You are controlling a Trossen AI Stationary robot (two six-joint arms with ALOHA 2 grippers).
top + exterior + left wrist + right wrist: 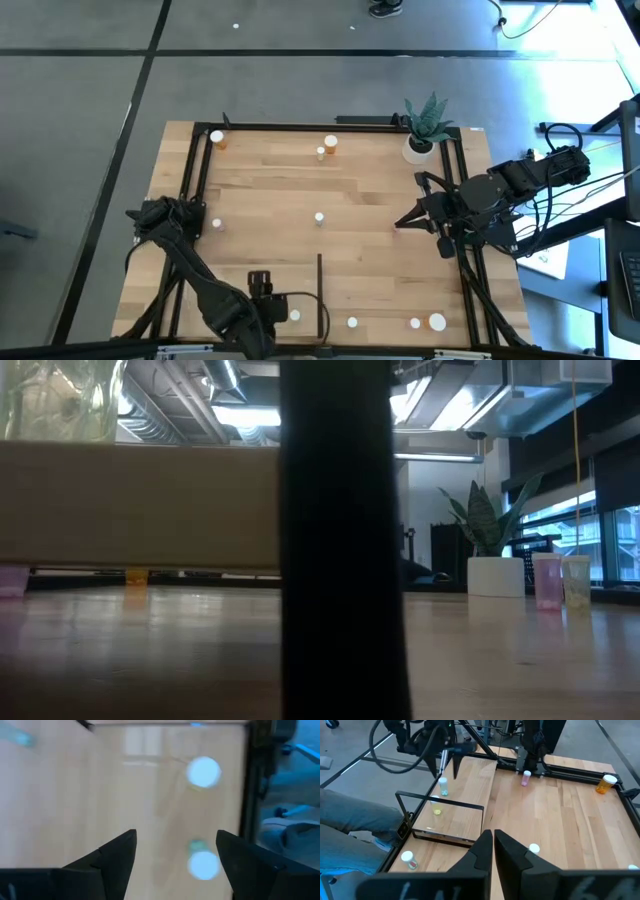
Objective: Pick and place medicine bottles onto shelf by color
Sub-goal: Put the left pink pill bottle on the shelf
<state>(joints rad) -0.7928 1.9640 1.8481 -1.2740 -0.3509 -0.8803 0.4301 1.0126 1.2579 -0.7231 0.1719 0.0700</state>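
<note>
Tabletop (380, 200) – pale planks framed by black rails, with the medicine bottles scattered well apart across it.

Shelf (459, 822) – a flat panel at the near edge of the table on the left arm's side. One green-tinted bottle and one with yellow contents stand on it close together, one (203, 864) nearer the fingers and one (203, 771) beyond.

Left gripper (262, 290) – it hangs over the shelf with its fingers spread and nothing held between them. The nearer, green bottle sits in the gap, just beside one finger (250, 865).

Right gripper (492, 842) – fingers pressed together and empty, waiting at the right side of the table near the potted plant (425, 125).

Likely hazards:
- **Toppled bottle:** any sideways drift as the left arm lifts would probably catch the nearer bottle's cap and tip it, and it could take its neighbour down too.
- **Snagged frame:** the shelf's thin black upright (320, 278) stands near the left arm's path and could be snagged.
- **Colour mix-up:** the pink bottle (525, 779) and the orange bottle (606, 784) are still off the shelf. Their tinted bodies under white caps invite a mistake.
</note>
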